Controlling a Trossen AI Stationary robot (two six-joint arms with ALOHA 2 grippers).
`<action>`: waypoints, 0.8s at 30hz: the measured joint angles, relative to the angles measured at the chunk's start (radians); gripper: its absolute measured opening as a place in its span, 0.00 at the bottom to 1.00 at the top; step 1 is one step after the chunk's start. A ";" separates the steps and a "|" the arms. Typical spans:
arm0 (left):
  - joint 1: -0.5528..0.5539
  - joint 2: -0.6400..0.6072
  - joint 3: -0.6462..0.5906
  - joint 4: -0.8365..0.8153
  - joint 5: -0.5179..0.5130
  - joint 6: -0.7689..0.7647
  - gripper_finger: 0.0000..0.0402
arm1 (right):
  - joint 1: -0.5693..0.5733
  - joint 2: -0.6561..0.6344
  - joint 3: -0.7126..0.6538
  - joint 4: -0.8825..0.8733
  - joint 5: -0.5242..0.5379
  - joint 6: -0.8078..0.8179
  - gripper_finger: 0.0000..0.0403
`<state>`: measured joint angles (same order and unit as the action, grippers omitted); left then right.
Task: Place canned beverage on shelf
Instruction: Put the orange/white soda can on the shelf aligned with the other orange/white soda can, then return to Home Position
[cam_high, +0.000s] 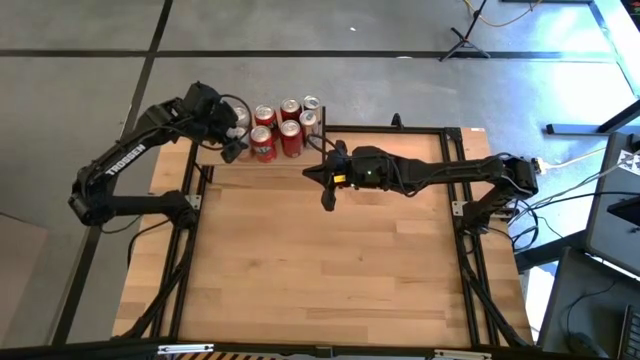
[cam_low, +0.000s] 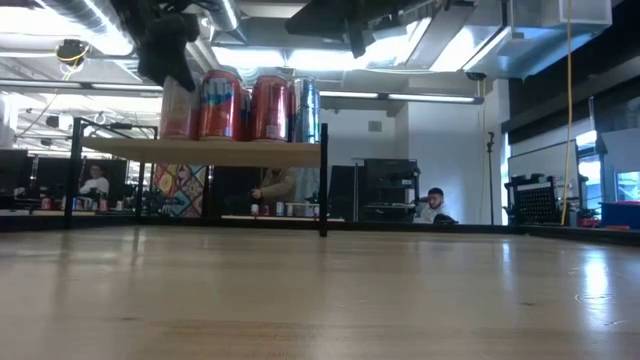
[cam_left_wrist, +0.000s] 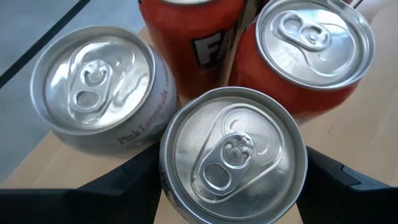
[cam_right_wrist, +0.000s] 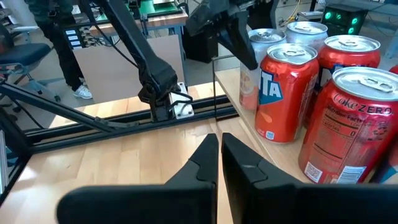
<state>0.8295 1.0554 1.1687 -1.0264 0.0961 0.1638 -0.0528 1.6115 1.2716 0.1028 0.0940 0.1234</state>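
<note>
Left pincer grasping silver can on shelf, right pincer clenched beside shelf

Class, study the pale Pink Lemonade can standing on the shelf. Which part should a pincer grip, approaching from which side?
Grip the Pink Lemonade can across its round side wall near the top, coming from the outer edge of the shelf: it stands upright, and neighbouring cans crowd its inner side.

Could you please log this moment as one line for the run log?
left gripper: at shelf, fingers around silver can | right gripper: shut, empty, over table beside shelf | six cans upright on shelf
</note>
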 joint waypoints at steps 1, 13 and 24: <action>0.000 0.000 -0.004 0.009 0.001 -0.001 0.66 | 0.000 0.000 0.000 0.000 0.000 0.000 0.03; 0.000 0.003 0.000 0.003 -0.007 -0.002 0.80 | 0.001 0.000 0.000 -0.008 -0.039 0.003 0.03; 0.000 0.002 0.198 -0.079 -0.056 0.005 0.81 | 0.001 0.000 0.000 0.003 -0.039 0.003 0.03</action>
<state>0.8291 1.0573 1.3663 -1.1053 0.0401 0.1693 -0.0521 1.6115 1.2716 0.1060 0.0554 0.1268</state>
